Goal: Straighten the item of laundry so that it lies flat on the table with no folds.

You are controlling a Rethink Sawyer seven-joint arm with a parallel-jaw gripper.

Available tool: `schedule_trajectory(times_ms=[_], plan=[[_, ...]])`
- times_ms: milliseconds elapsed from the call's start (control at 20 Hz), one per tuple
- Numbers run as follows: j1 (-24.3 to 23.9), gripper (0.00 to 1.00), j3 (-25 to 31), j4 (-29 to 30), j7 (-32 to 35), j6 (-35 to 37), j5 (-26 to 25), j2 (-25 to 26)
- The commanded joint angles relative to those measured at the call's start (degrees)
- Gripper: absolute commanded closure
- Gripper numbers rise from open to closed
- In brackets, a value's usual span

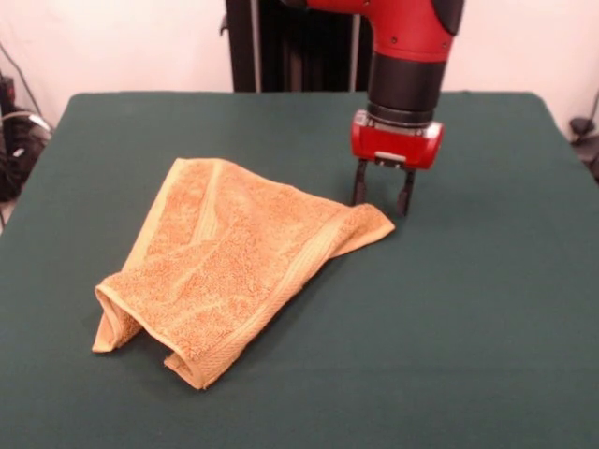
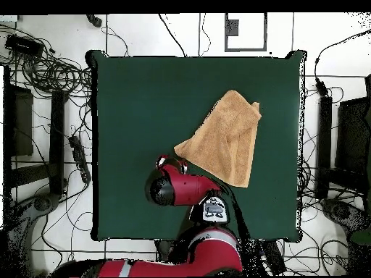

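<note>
Covering the table (image 1: 487, 309), dark green cloth, folded towel (image 1: 234, 267), pincer (image 1: 382, 194) open, seemingly empty, cables (image 2: 54, 69) around floor.

One towel (image 1: 234, 267) is seen, spread on one table (image 1: 487, 309); one gripper (image 1: 382, 198) with two fingers (image 1: 359, 183) is counted

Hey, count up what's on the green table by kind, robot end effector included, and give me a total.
Towels: 1, the orange-tan towel, lying crumpled with folds
End effectors: 1, the end effector, open, at the towel's corner
Tables: 1, the green table
Total: 3
</note>
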Motion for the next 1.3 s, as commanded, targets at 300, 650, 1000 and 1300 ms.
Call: schedule_trajectory(times_ms=[300, 650, 1000, 1300], plan=[[-6.8, 0.0, 8.7, -4.3, 8.1, -6.9, -0.9, 8.4], [-8.5, 0.0, 9.8, -5.1, 8.1, -7.1, -2.3, 9.2], [-8.7, 0.0, 10.0, -4.4, 8.8, -7.3, -2.3, 8.7], [-8.4, 0.0, 9.6, -2.8, 9.1, -6.3, -1.9, 6.9]])
